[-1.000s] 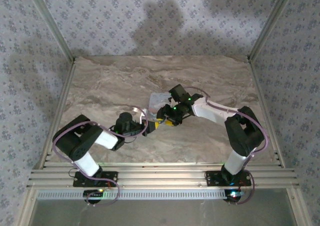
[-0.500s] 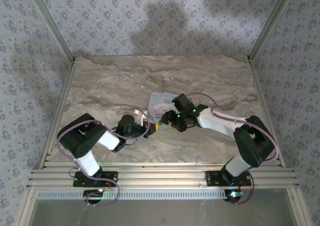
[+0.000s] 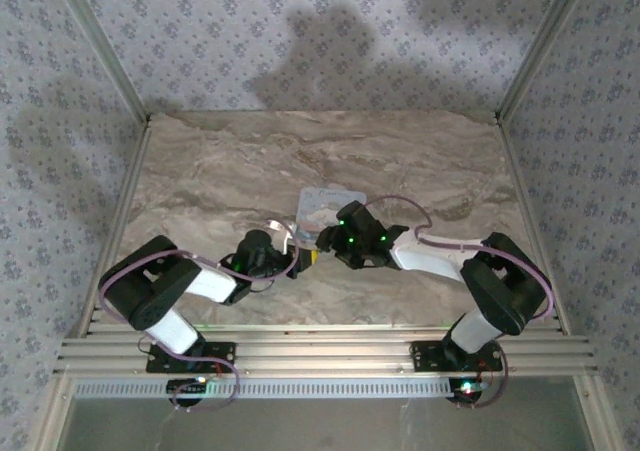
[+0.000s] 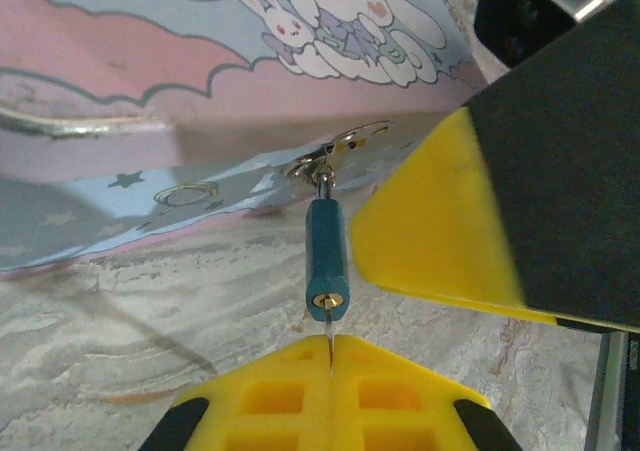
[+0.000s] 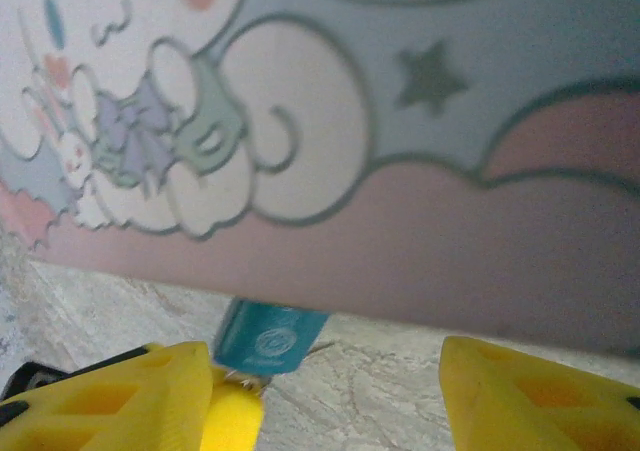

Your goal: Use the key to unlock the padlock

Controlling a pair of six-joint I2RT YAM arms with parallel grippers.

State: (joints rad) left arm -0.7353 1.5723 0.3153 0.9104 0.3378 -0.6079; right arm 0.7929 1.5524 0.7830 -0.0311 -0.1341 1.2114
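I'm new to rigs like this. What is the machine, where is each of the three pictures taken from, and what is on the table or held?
These are two robot arms bolted at the near edge of a marble table. One picture looks down from above and behind them. The other two come from a camera on each wrist. A cartoon-printed tin sits on the table, with a small teal padlock hanging from its clasp. The left gripper pinches a thin key, tip at the padlock's keyhole. The right gripper is open beside the padlock.
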